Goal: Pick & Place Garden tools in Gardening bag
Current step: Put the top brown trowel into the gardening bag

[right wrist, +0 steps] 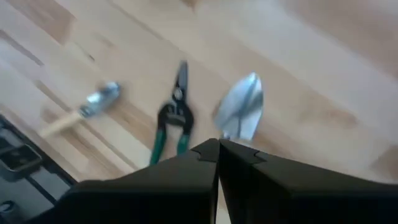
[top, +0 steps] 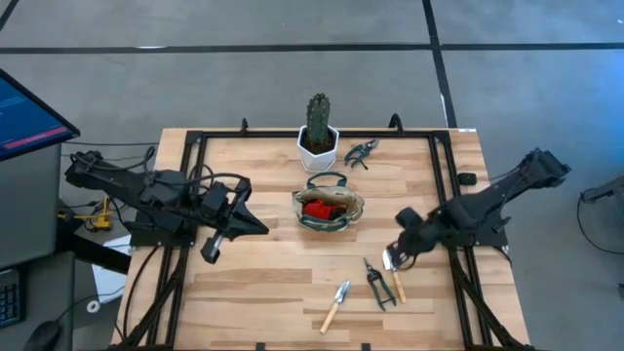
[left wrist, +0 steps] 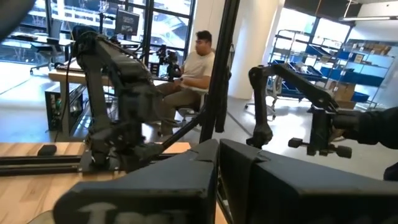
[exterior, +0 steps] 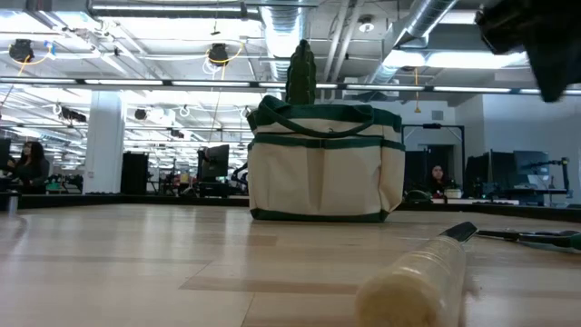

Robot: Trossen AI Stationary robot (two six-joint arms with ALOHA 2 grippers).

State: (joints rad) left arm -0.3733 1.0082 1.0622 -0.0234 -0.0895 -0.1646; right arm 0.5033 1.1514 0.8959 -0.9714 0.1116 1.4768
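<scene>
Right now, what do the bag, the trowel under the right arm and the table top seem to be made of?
Bag: cream woven cloth with dark green trim, soft folds, matte.
Trowel: blade looks like bare metal, it shines grey; the handle, seen from above, looks like pale wood.
Table top: light wood planks, visible grain, smooth, likely sealed.

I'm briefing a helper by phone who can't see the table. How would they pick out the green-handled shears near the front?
Start at the cream gardening bag in the table's middle, then look toward the front edge on the right arm's side, where three tools lie side by side. The green-handled shears are the middle one, between two wooden-handled trowels. They alone have dark blades and paired green grips.
</scene>
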